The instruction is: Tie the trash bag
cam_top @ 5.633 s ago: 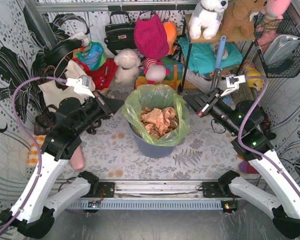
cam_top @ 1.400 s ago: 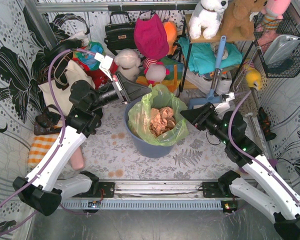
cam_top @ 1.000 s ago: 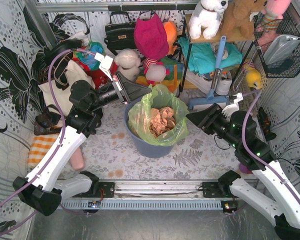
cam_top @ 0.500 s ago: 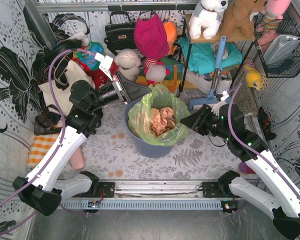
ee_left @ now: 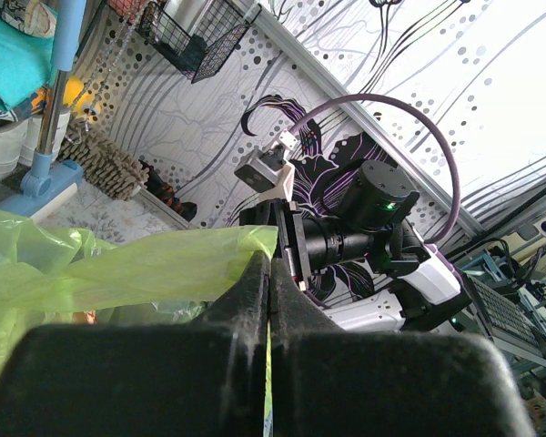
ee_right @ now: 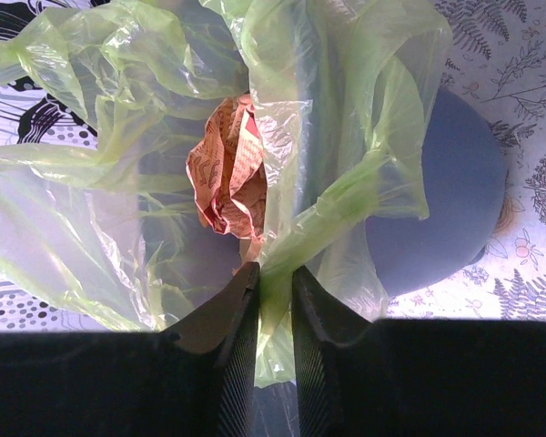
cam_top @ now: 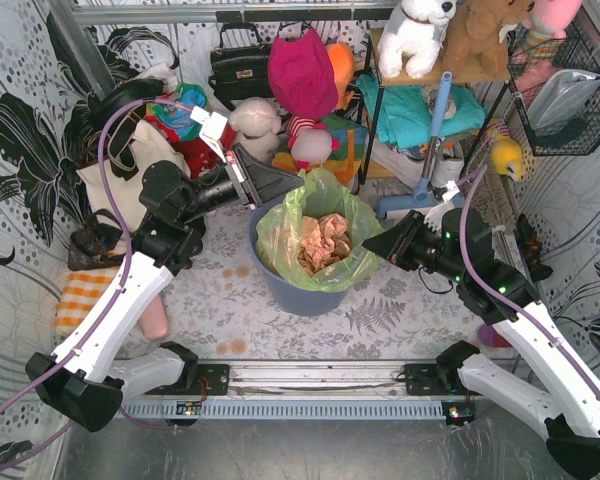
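Note:
The trash bag (cam_top: 280,225), translucent light green with crumpled tan paper (cam_top: 322,238) inside, lines a blue-grey bin (cam_top: 300,295) at the table's middle. My left gripper (cam_top: 298,185) is shut on the bag's far-left rim and holds it raised. In the left wrist view a thin strip of green plastic (ee_left: 118,273) runs into the pressed-together fingers of the left gripper (ee_left: 271,273). My right gripper (cam_top: 368,247) is at the bag's right edge. The right wrist view shows the right gripper (ee_right: 275,278) with its jaws closing on a bunched fold of the bag (ee_right: 346,191).
Plush toys (cam_top: 255,130), a black handbag (cam_top: 238,65) and a red cloth crowd the back. A shelf rack with a blue-handled mop (cam_top: 435,130) stands behind the right arm. A wire basket (cam_top: 570,90) hangs at the right. A metal rail (cam_top: 320,380) runs along the near edge.
The right arm moved down along the bag's right edge and its jaws narrowed onto a fold of plastic. The left arm has moved up and sideways, holding the raised rim.

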Motion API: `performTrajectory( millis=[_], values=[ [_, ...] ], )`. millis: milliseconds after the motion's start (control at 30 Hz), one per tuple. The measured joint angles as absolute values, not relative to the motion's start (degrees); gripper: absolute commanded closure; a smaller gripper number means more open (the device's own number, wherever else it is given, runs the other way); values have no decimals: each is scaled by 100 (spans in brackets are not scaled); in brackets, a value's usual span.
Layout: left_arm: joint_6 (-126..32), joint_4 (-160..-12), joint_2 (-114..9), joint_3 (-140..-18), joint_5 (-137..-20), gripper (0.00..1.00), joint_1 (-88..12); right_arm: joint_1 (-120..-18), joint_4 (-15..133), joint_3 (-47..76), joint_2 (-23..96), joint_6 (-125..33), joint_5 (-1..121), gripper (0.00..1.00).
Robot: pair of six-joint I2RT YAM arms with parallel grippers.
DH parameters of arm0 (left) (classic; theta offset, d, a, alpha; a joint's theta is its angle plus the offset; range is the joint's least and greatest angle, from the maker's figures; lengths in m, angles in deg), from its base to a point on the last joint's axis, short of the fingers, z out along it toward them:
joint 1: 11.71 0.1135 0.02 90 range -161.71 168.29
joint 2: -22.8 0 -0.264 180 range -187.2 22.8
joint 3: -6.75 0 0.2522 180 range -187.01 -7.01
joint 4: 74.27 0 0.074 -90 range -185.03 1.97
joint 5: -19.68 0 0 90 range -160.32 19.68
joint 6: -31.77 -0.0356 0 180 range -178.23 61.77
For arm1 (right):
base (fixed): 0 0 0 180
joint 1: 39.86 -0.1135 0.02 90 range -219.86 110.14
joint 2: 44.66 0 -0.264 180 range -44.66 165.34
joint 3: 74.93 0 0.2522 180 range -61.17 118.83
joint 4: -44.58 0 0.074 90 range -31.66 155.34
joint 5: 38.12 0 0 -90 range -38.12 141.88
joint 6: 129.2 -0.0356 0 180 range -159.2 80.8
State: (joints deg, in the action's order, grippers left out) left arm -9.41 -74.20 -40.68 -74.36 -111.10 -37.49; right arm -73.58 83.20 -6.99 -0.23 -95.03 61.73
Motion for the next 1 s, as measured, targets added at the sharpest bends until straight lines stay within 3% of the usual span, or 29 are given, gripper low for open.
performTrajectory(
  millis=[400, 567, 800, 1000],
  values=[
    [-937, -7342, -4068, -7421, -11108, 100, -3749, -7358, 8611, -514, -181, -9418, 6066, 88],
    [-924, -7335, -4075, -7384, -11108, 100, -3749, -7358, 8620, -426, -220, -9379, 6044, 100],
    [-937, -7280, -4055, -7309, -11088, 100, -3749, -7358, 7979, -365, -43, -9309, 6136, 100],
    [-1310, -7938, -3695, -7299, -10640, 100, -3749, -7358, 6733, 173, 884, -9094, 6573, 100]
  ],
)
